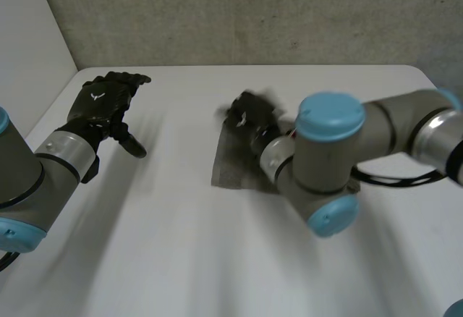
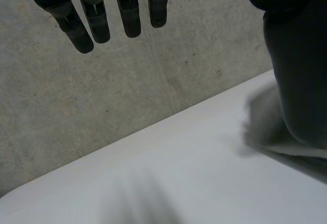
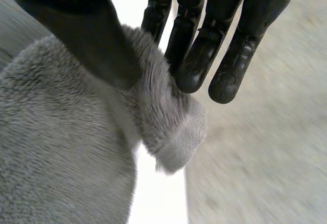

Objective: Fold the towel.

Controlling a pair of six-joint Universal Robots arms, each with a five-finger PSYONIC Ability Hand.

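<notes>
Right hand [image 1: 249, 113] is closed on the towel [image 1: 233, 163]. In the right wrist view the thumb [image 3: 97, 50] and fingers [image 3: 196, 65] pinch a raised fold of pile near an edge, with a loose lip curling out just past the fingertips. Towel sits mid-surface [image 1: 181, 244], mostly flat, far end under the right hand, near part partly hidden by the right arm [image 1: 329, 165]. Left hand [image 1: 108, 103] hangs well apart over bare surface, fingers straight, thumb spread, holding nothing.

Handling, my read: light, soft, fluffy cloth with zero stiffness, so it'll droop and trail from whatever point is held. Pile looks grippy, so slip is unlikely, but a pinch on a bunched fold may catch only the top layer or drag a wrinkle along. Nothing fragile. Better hold is at the corners or right on the edge, one hand per corner, so the edge carries over straight. A single pinch will likely land the fold skewed. Can't tell if this pinch is at a corner or mid-edge.
</notes>
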